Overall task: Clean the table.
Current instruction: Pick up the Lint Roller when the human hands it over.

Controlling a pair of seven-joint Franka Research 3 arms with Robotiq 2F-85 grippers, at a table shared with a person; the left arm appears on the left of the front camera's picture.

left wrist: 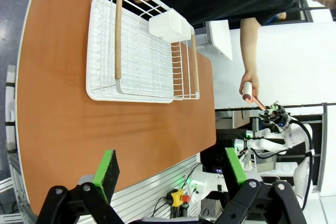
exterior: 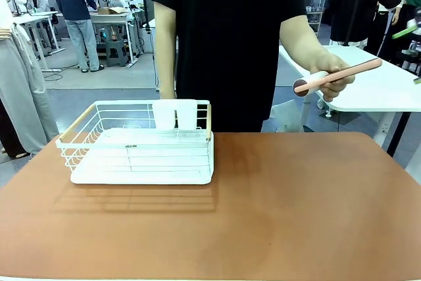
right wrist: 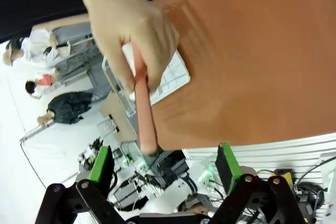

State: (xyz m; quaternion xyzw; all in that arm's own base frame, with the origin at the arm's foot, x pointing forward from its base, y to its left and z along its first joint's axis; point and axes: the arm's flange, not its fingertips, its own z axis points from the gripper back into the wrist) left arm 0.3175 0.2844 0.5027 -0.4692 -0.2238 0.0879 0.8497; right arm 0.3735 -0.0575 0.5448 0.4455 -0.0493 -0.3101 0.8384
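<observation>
Terracotta table (exterior: 296,215) is bare across the near and right side. One white wire dish rack (exterior: 141,156) sits far left, with a white utensil cup (exterior: 174,114) on its far rail. Person's hand (exterior: 335,74) holds a pink-handled roller (exterior: 365,67) (lint-roller type, I think) in the air at the far right, gripped near the white head so the handle stays free. In the right wrist view that handle points into the gap of the right gripper (right wrist: 164,171); fingers spread wide, nothing touching. Reads as a handle-first handover. Left gripper (left wrist: 170,174) is also spread and empty, hanging back at the near side, clear of the rack. Rolling not started, by my read.
</observation>
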